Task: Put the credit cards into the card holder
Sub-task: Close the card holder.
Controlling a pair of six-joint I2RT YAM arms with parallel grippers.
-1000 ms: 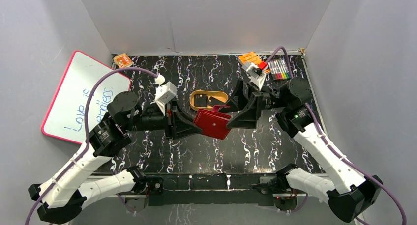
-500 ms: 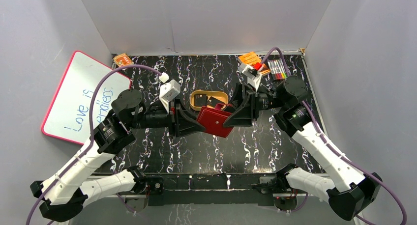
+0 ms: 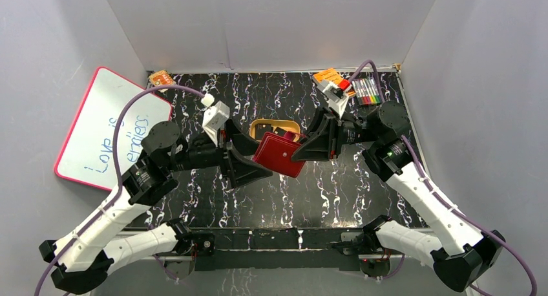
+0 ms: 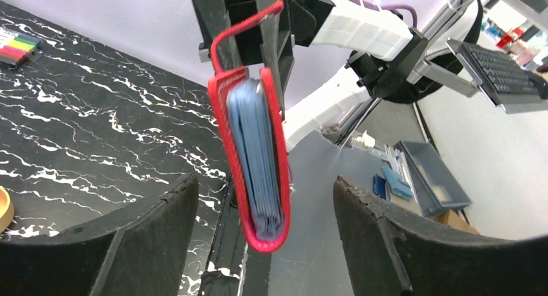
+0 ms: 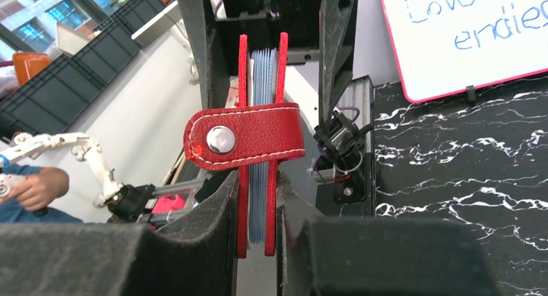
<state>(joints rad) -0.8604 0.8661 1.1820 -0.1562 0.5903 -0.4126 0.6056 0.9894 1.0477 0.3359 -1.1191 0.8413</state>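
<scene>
Two pincers: left pincer [image 3: 260, 159] at 8 o'clock of the red card holder [image 3: 279, 155], right pincer [image 3: 299, 148] at 3 o'clock of it, facing each other over mid-worktop.
Left pincer state: released; fingers [image 4: 152, 228] spread wide. The card holder hangs in the gap and touches neither.
Right pincer state: clenched on the card holder; fingers [image 5: 216, 225] press the two red covers from outside.
Card holder: folded, edge-on to both wrist cameras, grey-blue inner pockets showing between the covers; tilted in the top view.
Snap tab [image 5: 258, 139]: laid across the open edge, metal stud [image 5: 221, 139] at its 9 o'clock end; cannot tell whether it is snapped.
Tan oval dish [image 3: 256, 125]: on the worktop at 12 o'clock of the card holder, partly hidden behind it; contents cannot be told.
Worktop [image 3: 213, 102]: black with white veining.
Whiteboard [image 3: 106, 131]: at 9 o'clock, off the worktop's left edge, pink rim, blue handwriting.
Markers [image 3: 366, 90]: far corner at 1 o'clock.
Orange booklet [image 3: 327, 74]: just beside the markers, at their 10 o'clock.
</scene>
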